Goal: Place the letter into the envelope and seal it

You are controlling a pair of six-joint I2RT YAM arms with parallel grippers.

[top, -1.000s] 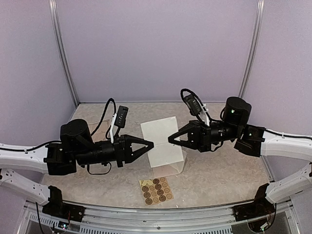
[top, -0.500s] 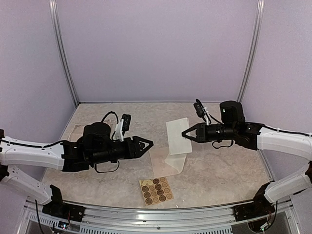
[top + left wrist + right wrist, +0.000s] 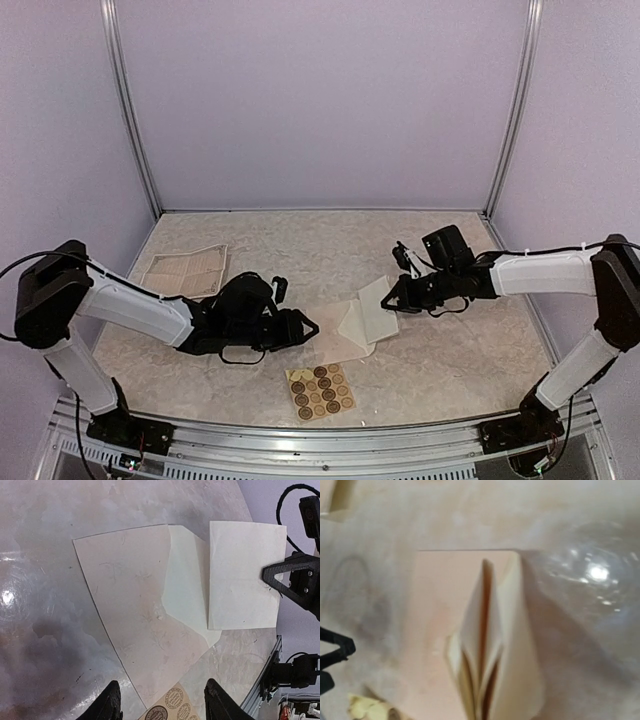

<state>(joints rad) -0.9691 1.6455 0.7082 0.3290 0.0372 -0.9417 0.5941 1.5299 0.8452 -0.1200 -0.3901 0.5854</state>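
Left gripper (image 3: 308, 325): spread, left of centre, ready to steady envelope (image 3: 127, 605).
Right gripper (image 3: 388, 300): pinching folded letter (image 3: 244, 575), centre right, lined up for insertion.

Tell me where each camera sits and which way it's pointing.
Top external: above and behind the bases, looking down on the table; left arm and right arm show.
Left wrist: on the left arm, looking down on the envelope; its open left gripper shows at bottom.
Right wrist: low over the table, looking along the held letter; own fingers unclear.
Both wrist views share the envelope and letter.
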